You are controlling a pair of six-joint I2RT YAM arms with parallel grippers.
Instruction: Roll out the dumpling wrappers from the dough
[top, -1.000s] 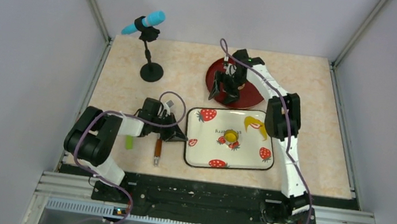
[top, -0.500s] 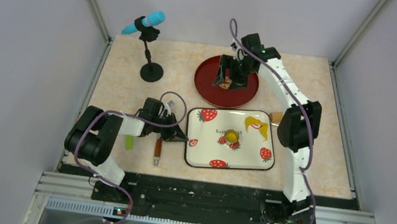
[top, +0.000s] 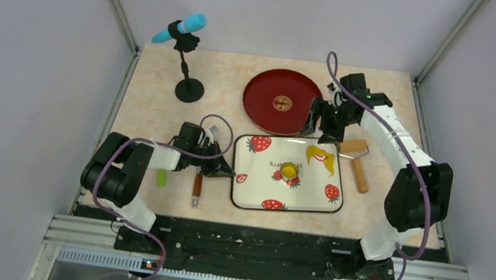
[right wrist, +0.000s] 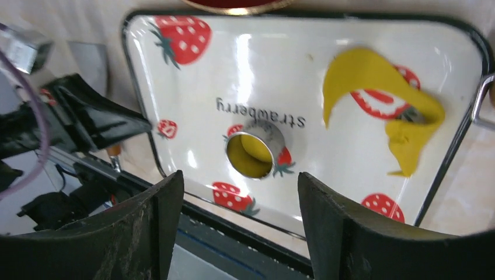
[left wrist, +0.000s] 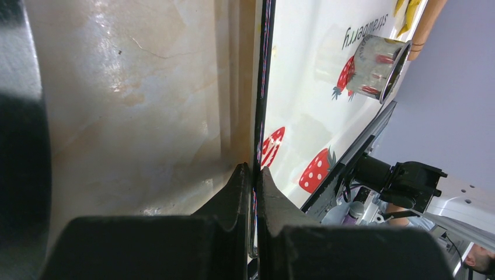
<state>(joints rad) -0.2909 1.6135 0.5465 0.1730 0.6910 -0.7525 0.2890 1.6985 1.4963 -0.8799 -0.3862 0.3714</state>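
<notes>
Two fingers of the left gripper (left wrist: 254, 181) are squeezed narrow on the black rim of the strawberry tray (left wrist: 303, 116), with the edge caught between them. Straight out past those fingers, across the tray's floor, stands a metal ring (left wrist: 379, 67). The right gripper (top: 323, 121) hangs with its fingers (right wrist: 146, 233) spread wide and nothing in them, above the tray's far edge. Framed between them sits the ring, a dough round (right wrist: 248, 157) filling its bottom. Off to one finger's side, a curled dough strip (right wrist: 373, 87) lies on the tray. Further out that way the wooden roller (top: 356, 161) rests on the table (top: 163, 100). Behind the fingers is a red plate (top: 264, 106).
</notes>
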